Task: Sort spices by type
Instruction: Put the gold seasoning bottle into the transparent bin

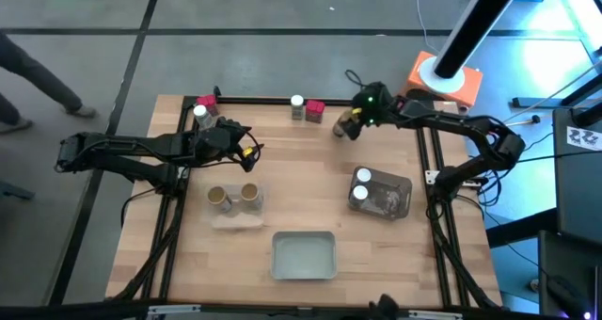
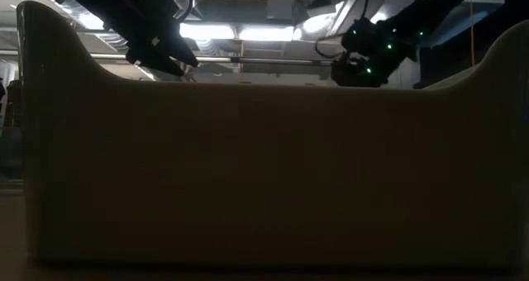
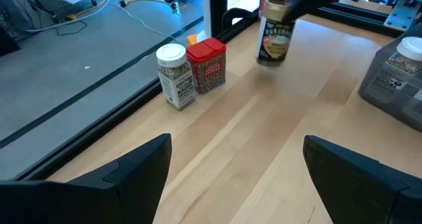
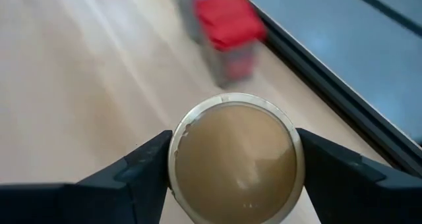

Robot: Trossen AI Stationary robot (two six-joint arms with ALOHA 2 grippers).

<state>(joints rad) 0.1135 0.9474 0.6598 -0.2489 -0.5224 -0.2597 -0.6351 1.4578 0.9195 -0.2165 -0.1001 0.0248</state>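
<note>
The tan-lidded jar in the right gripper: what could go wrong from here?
The right gripper holds the tan-lidded jar only by its lid, so it may slip or swing. The red tin and white-lidded jar stand close by and could be knocked. The left gripper, open near the tan tray, may cross its path.

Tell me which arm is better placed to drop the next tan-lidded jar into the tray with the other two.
The right. Its tool is shut on the tan-lidded jar near the table's far edge. The left tool is open and empty, though nearer the tray holding two tan-lidded jars.
</note>
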